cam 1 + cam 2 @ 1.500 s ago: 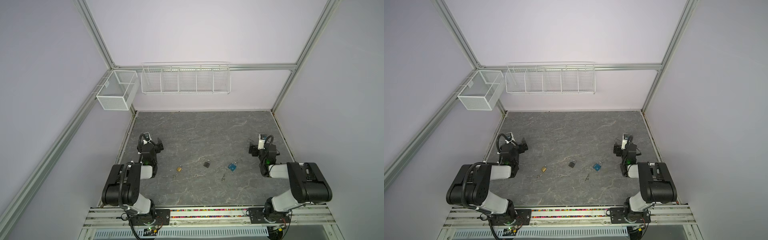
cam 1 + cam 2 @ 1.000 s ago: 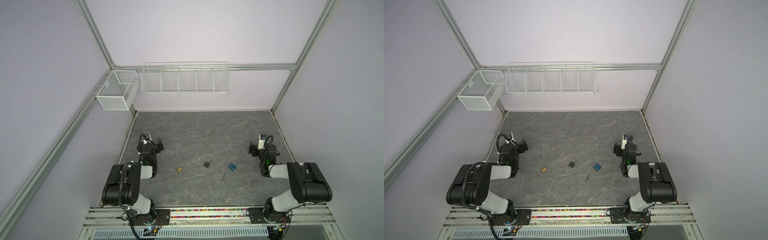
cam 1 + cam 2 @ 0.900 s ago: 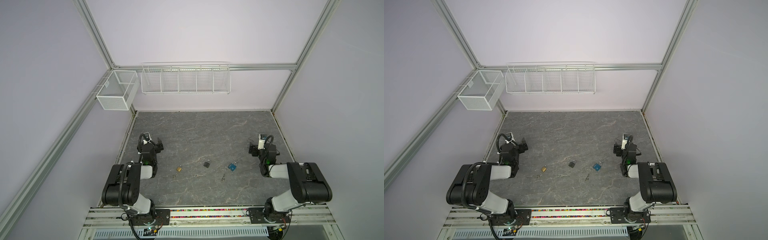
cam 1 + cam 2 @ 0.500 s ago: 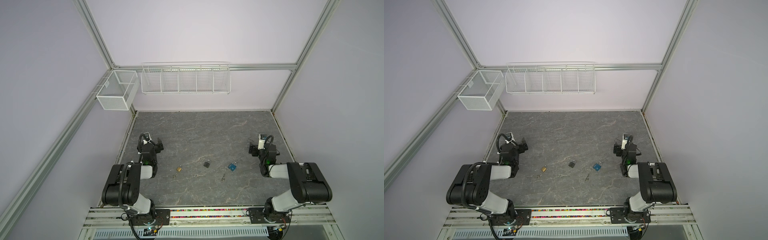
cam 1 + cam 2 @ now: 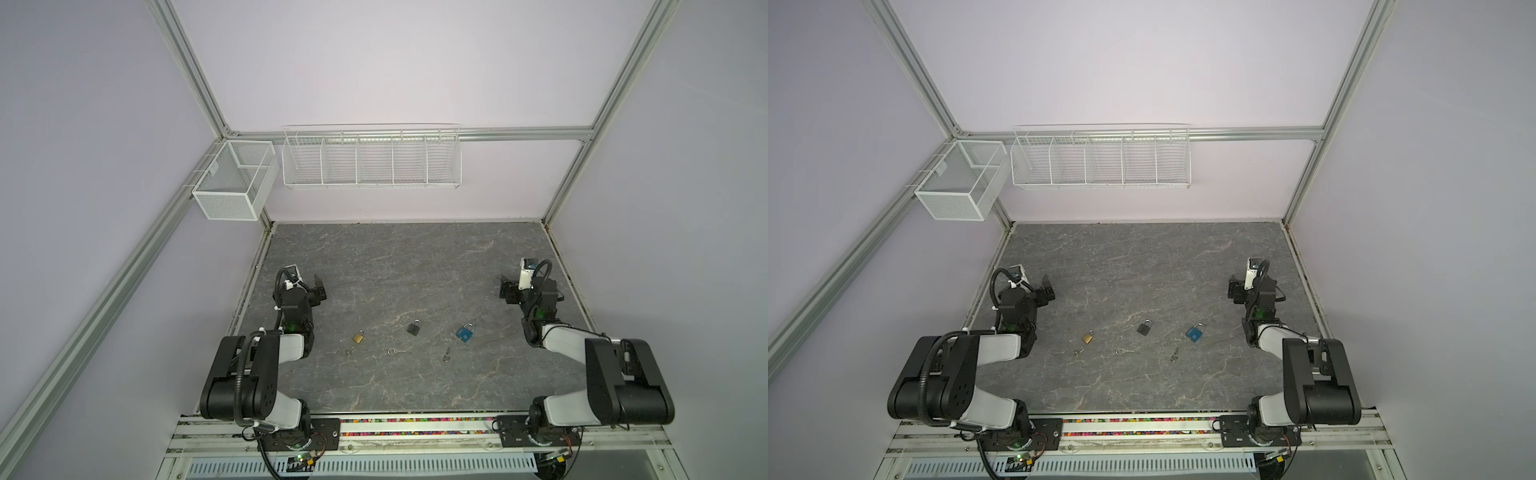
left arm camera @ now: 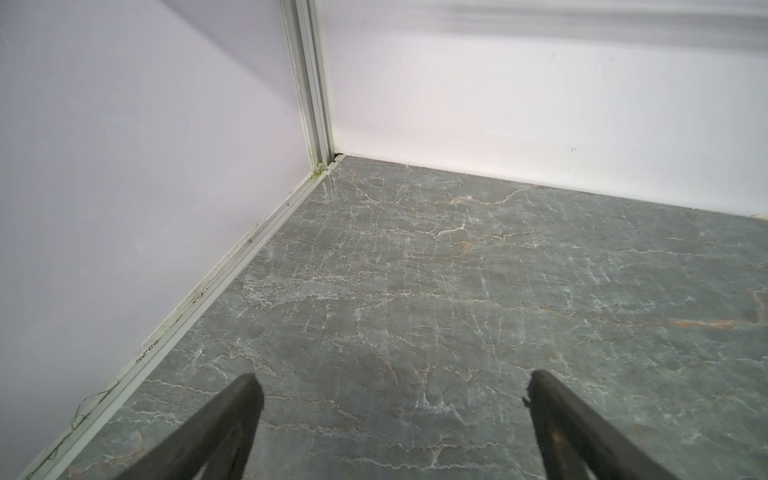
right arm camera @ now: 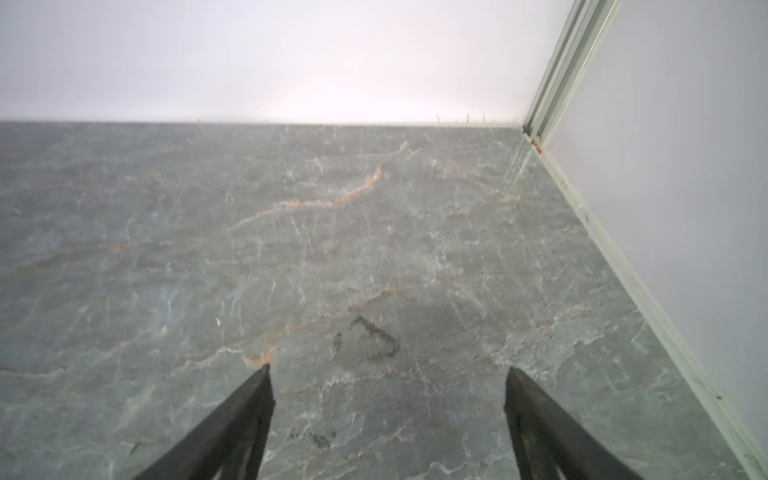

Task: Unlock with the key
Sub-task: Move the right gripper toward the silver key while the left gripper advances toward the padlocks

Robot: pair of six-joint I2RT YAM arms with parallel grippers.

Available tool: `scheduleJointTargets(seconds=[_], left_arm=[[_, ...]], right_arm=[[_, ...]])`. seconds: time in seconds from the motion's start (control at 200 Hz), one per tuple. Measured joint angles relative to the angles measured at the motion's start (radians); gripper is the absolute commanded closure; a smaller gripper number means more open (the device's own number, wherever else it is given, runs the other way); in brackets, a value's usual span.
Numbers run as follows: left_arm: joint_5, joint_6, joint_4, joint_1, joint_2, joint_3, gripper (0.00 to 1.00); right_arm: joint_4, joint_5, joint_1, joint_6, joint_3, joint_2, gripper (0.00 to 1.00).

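A grey, marble-veined tabletop (image 5: 395,266) carries three padlocks and three keys, all lying flat on its near half in both top views. The brass padlock (image 5: 358,336), black padlock (image 5: 413,328) and blue padlock (image 5: 465,333) form a loose row, apart from one another, the black one in the middle and slightly farther back. Nearer the front edge, a small key (image 5: 348,352) lies just beside the brass padlock, a ringed key (image 5: 392,351) lies between the brass and black padlocks, and a third key (image 5: 446,355) lies near the blue padlock. A dark smudge (image 7: 370,336) marks the surface in the right wrist view.
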Motion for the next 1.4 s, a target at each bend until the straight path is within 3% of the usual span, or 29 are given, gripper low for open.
scheduleJointTargets(seconds=[0.305, 0.575, 0.765, 0.95, 1.169, 1.274, 1.399], left_arm=[[-0.003, -0.067, -0.198, 0.0, -0.385, -0.01, 0.01], [-0.014, -0.312, -0.439, 0.0, -0.658, -0.007, 0.01], [-0.002, -0.478, -0.557, 0.0, -0.722, -0.002, 0.01], [0.078, -0.581, -0.693, 0.0, -0.719, 0.03, 0.01], [0.217, -0.653, -0.87, -0.005, -0.697, 0.103, 0.01], [0.255, -0.672, -0.935, -0.057, -0.697, 0.125, 0.01], [0.262, -0.678, -1.019, -0.186, -0.676, 0.17, 0.01]], right_arm=[[-0.235, -0.013, -0.053, 0.152, 0.074, -0.195, 0.11], [-0.553, -0.074, -0.087, 0.437, 0.213, -0.212, 0.11], [-0.759, -0.133, -0.091, 0.579, 0.25, -0.182, 0.11], [-0.853, -0.175, -0.069, 0.598, 0.252, -0.185, 0.11], [-0.974, -0.179, 0.029, 0.582, 0.276, -0.228, 0.12], [-1.04, -0.18, 0.08, 0.567, 0.325, -0.228, 0.12], [-1.095, -0.193, 0.158, 0.556, 0.359, -0.229, 0.12]])
